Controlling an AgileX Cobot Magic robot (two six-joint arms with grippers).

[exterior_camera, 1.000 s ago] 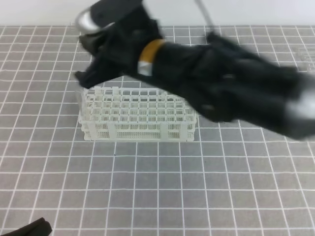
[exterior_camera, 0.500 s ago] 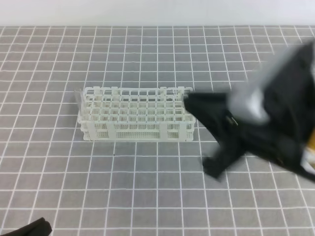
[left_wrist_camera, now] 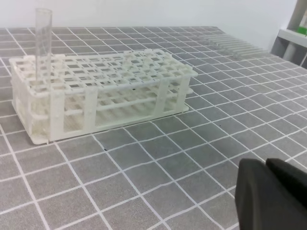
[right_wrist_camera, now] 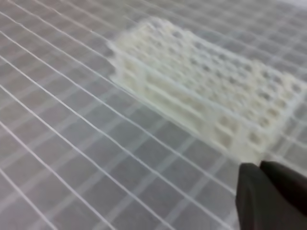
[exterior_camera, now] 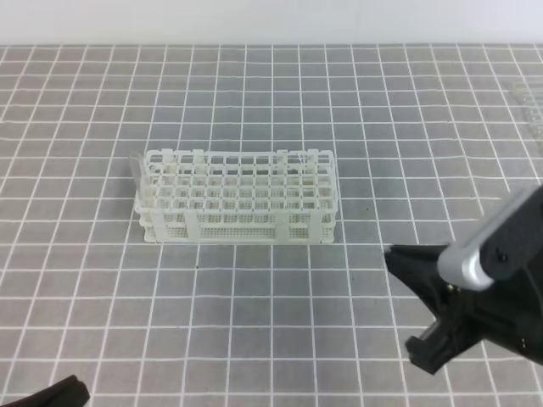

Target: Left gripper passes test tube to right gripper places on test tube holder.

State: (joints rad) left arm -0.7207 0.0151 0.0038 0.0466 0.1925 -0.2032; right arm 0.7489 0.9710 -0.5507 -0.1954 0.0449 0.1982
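Both grippers' fingers pressed together; test tube (left_wrist_camera: pixel 42 45) faint; left gripper (left_wrist_camera: pixel 273 196) cropped.

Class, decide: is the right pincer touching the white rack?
Apart. The exterior high view shows bare gridded mat between the right pincer and the white rack.

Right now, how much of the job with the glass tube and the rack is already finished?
It looks nearly finished. The glass tube stands upright in a corner hole of the white rack. The right tool is shut and empty, away from the rack toward the table's near right. The left tool is also shut and holds nothing. Nothing is in hand; what remains, at most, is parking the arms.
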